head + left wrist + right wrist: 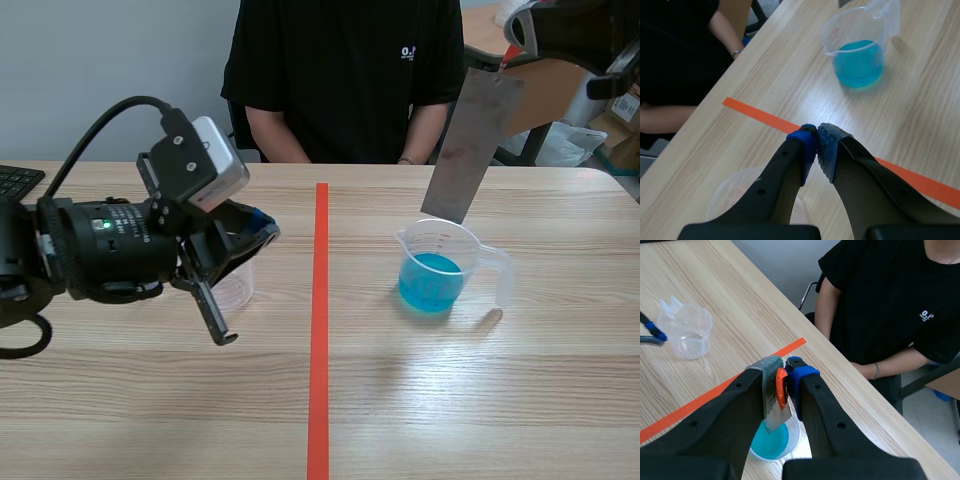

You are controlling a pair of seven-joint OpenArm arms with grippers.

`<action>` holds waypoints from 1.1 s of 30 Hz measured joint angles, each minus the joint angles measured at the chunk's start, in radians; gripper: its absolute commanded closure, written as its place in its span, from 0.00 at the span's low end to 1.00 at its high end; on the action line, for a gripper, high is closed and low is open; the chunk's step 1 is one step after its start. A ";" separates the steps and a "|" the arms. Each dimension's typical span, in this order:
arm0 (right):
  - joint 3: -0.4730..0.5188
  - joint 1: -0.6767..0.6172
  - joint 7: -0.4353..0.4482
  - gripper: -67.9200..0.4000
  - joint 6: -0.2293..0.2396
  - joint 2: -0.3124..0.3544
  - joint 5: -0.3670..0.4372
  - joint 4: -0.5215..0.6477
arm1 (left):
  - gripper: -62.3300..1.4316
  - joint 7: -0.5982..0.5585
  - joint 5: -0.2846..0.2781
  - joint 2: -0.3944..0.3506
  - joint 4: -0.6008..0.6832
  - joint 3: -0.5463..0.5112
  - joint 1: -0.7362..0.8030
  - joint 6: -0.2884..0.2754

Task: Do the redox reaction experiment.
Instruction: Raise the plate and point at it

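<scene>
A clear measuring cup [440,268] holding blue liquid [431,280] stands right of the orange line. A grey metal strip [470,145] hangs tilted above it, its lower end just over the cup's rim. My right gripper [515,45] is shut on the orange-red tie at the strip's top end. In the right wrist view the tie sits pressed between the fingers of my right gripper [785,372], with the blue cup [775,440] right under it. My left gripper [262,228] is shut on nothing, over an empty clear cup [235,280]. In the left wrist view that gripper [815,145] hovers above the empty cup [740,195].
A person in a black shirt [345,70] sits across the table, forearms at its far edge. An orange tape line [319,330] runs down the table's middle. A keyboard corner [15,180] lies at the far left. Boxes and bags [600,120] stand beyond the table's right corner.
</scene>
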 measured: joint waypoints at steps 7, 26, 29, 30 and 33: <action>0.000 0.000 0.000 0.97 0.000 0.000 0.000 0.000 | 0.91 0.024 0.075 0.164 -0.190 0.052 -0.108 -0.008; 0.000 0.000 0.000 0.97 0.000 0.000 0.000 0.000 | 0.91 -0.025 0.146 0.423 -0.498 0.141 -0.307 -0.017; 0.000 0.000 0.000 0.97 0.000 0.000 0.000 0.000 | 0.91 -0.030 0.153 0.445 -0.520 0.141 -0.315 -0.039; 0.000 0.000 0.000 0.97 0.000 0.000 0.000 0.000 | 0.91 -0.036 0.153 0.448 -0.526 0.141 -0.317 -0.051; 0.000 0.000 0.000 0.97 0.000 0.000 0.000 0.000 | 0.91 -0.044 0.153 0.453 -0.538 0.147 -0.319 -0.054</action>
